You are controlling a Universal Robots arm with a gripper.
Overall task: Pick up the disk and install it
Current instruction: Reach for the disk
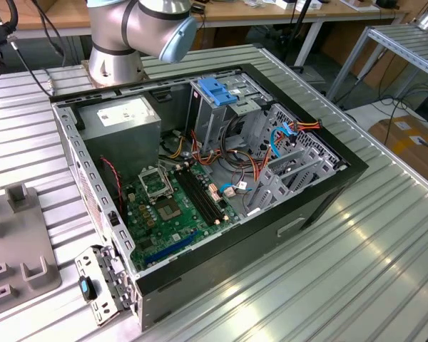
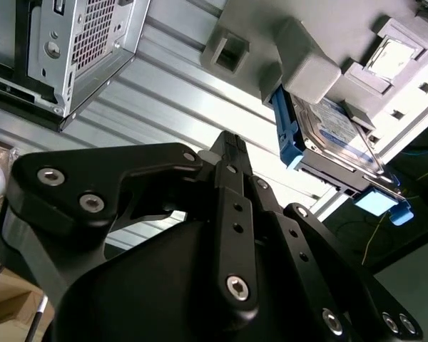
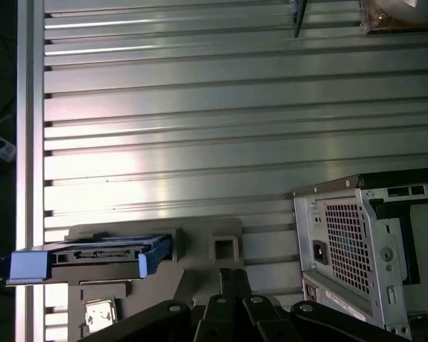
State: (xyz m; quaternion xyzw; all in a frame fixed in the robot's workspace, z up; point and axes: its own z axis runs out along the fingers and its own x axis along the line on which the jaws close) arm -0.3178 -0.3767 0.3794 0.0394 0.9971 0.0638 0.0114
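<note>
On the ribbed metal table (image 1: 357, 271) we see the open computer case (image 1: 299, 214) awaiting its drive, and near it the grey fixture (image 3: 214, 249) holding the disk (image 3: 93, 253), not yet picked, with our gripper (image 3: 232, 285) clenched empty nearby.

An open computer case (image 1: 200, 260) is laid on a ribbed metal surface (image 1: 357, 271). Inside it a green motherboard (image 1: 175, 206), a grey power supply (image 1: 121, 117) and a blue latch (image 1: 217, 89) are seen. A robot arm's base (image 1: 118, 50) is mounted just behind the case; a grey fixture (image 1: 18, 242) is set beside it, at the exterior view's left.
</note>
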